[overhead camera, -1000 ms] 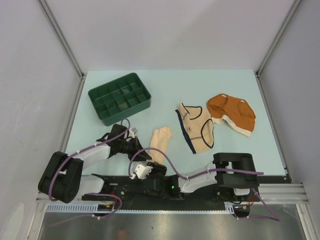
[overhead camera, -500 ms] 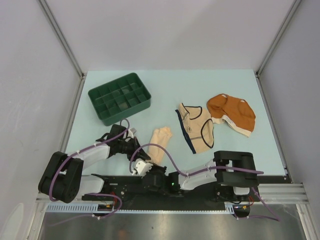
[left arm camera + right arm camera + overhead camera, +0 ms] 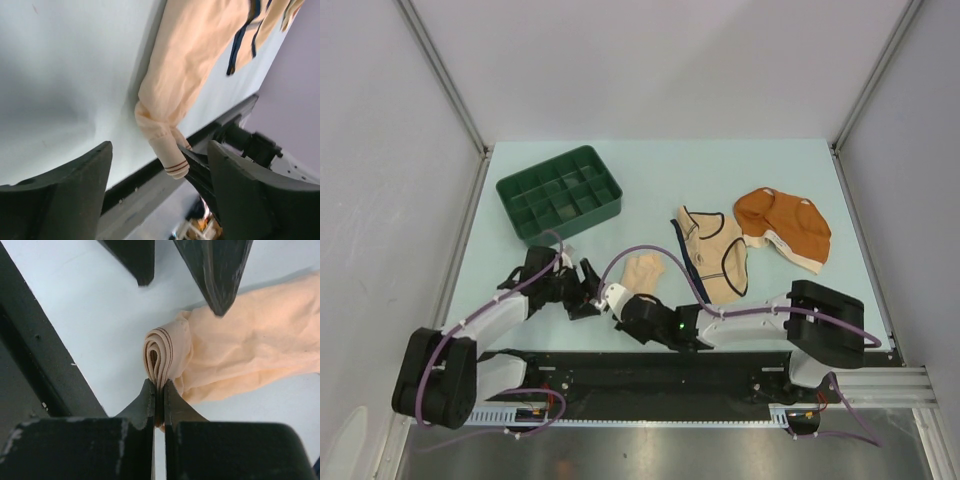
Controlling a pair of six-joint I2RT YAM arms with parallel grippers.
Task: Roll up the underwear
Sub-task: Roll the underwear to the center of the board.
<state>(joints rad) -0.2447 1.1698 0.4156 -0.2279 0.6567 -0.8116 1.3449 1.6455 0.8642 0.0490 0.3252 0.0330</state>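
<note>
**While pinched at its near tip by right gripper (image 3: 159, 390): peach garment (image 3: 642, 272), roll barely begun**

Clamped fully shut on a small coil of folded layers at that tip; in the right wrist view, nothing but cloth between the jaws. Left gripper (image 3: 582, 293) wide open, holding nothing, parked just left of the same coil with both fingers (image 3: 215, 270) aimed at it from the opposite side, not touching.

Key relation: long axis of peach garment running from the coil away from the arm bases, leaning slightly right toward cream garment (image 3: 715, 255). All unrolled cloth lying flat on table (image 3: 770, 170) beyond the right gripper. Judged: rolling has to travel forward along that axis, away from the bases, with the open left jaws well placed to pin or guide the coil. Right arm nearer, already on it; left just beside.

Cream garment just right of the peach one, apart from it. Rust garment (image 3: 785, 225) further right, against the cream one's far corner. Tray (image 3: 560, 195) far left, well apart. Neither of those two garments rolled yet.

Versus a second ago: right arm still stretched left-forward, gripper at about the same spot over the table. Peach garment shorter along its axis in the top view, near end drawn forward. Left gripper nudged slightly left. Cream, rust, tray unmoved.
</note>
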